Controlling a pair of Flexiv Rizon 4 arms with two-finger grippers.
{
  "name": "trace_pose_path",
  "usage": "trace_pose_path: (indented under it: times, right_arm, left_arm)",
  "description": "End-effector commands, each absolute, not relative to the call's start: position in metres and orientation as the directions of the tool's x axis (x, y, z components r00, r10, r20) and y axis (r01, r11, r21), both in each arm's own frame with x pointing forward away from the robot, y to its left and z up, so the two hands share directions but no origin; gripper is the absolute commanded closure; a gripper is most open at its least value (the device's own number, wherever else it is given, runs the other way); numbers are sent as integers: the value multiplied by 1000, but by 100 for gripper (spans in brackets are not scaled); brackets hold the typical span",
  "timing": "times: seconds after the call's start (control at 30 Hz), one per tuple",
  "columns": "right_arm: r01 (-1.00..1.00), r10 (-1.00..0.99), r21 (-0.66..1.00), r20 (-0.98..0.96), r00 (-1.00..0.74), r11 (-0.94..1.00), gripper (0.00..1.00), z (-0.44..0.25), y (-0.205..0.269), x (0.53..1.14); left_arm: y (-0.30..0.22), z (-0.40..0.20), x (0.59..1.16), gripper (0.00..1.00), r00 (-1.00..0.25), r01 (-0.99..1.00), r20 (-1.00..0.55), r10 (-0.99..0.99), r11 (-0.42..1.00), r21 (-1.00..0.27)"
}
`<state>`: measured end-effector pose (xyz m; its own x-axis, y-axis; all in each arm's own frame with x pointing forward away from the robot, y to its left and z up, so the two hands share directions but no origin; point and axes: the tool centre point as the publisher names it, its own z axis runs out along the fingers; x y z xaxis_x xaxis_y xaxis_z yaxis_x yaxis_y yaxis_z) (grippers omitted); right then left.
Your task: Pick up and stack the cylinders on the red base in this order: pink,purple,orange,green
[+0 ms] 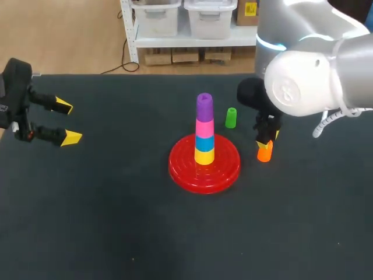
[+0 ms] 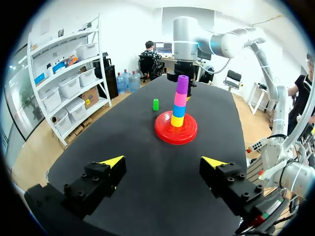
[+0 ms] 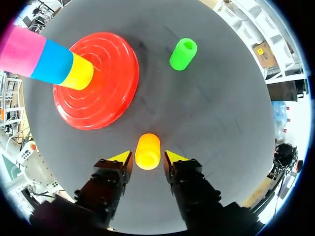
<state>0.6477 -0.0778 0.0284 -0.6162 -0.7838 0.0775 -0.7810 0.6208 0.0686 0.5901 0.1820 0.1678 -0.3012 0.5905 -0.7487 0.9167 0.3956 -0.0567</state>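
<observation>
My right claw (image 3: 147, 157) is down at the table, part open, a finger on either side of the orange cylinder (image 1: 264, 153), which stands just right of the red base (image 1: 180, 166); I grip nothing; the base bears yellow, blue, pink (image 1: 204, 127) and purple (image 1: 204, 106); green (image 1: 231, 117) stands behind the base; my left claw (image 1: 68, 122) hangs wide open and empty at the table's left edge.

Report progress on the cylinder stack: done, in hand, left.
Done: the pink cylinder and purple cylinder sit stacked on the red base, above a blue cylinder and a yellow cylinder. In hand: the open right gripper straddles the orange cylinder, standing on the table, not yet gripped. Left: stack orange, then the green cylinder beside the base. The left gripper hangs open.
</observation>
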Motion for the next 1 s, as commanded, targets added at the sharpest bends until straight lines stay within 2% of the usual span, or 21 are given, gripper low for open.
trace_pose_path:
  times: [0.03, 0.13, 0.17, 0.2, 0.23, 0.37, 0.57, 0.8, 1.0]
  right_arm:
    - [-781, -784, 70, 78, -615, 620, 63, 26, -79, 645]
    - [-786, -788, 66, 88, -610, 615, 69, 25, -79, 645]
    - [-786, -788, 66, 88, -610, 615, 76, 24, -79, 645]
    - [-783, -784, 56, 95, -613, 619, 98, 24, -79, 646]
    - [-780, -781, 53, 92, -618, 624, 100, 25, -80, 646]
    - [-776, -775, 23, 66, -629, 631, 100, 50, -80, 643]
    - [-823, -822, 9, 20, -568, 569, 100, 128, -69, 637]
    - [-902, -901, -11, -61, -430, 431, 100, 214, -33, 631]
    - [-951, -954, -82, -55, -295, 299, 100, 256, 13, 638]
  left_arm:
    - [183, 166, 590, 0, -297, 917, -753, 587, 394, -54]
    - [183, 166, 590, 0, -297, 917, -753, 587, 394, -54]
    - [183, 166, 590, 0, -297, 917, -753, 587, 394, -54]
    - [183, 166, 590, 0, -297, 917, -753, 587, 394, -54]
    - [183, 166, 590, 0, -297, 917, -753, 587, 394, -54]
    - [183, 166, 590, 0, -297, 917, -753, 587, 394, -54]
    - [183, 166, 590, 0, -297, 917, -753, 587, 394, -54]
    - [183, 166, 590, 0, -297, 917, -753, 587, 394, -54]
    - [183, 166, 590, 0, -297, 917, -753, 587, 394, -54]
